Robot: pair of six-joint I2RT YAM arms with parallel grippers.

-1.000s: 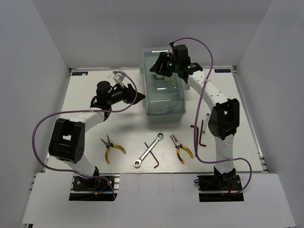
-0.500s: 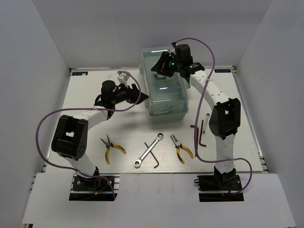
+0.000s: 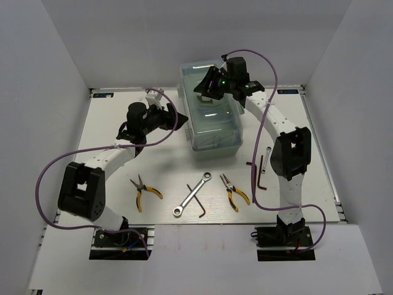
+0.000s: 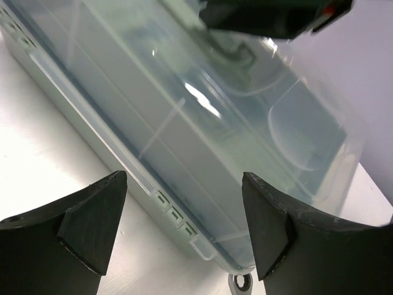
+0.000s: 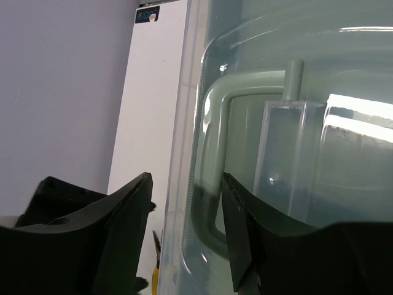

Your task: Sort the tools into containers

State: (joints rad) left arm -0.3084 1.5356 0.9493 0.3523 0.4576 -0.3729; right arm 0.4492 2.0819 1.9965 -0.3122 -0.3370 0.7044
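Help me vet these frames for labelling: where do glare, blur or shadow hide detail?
Top external view: even light, soft shadows, ratchet wrench sharp, mild sheen on the toolbox. Left wrist view: a white glare streak on the clear lid; left end effector dark and soft. Right wrist view: bright glare on the lid toward the frame's right edge; right end effector near-black, out of focus.

The top view looks down from above the near edge over the whole table (image 3: pixel 319 123). Both wrist views sit close against the toolbox (image 3: pixel 215 132), the left one facing its left side and the right one over its lid.
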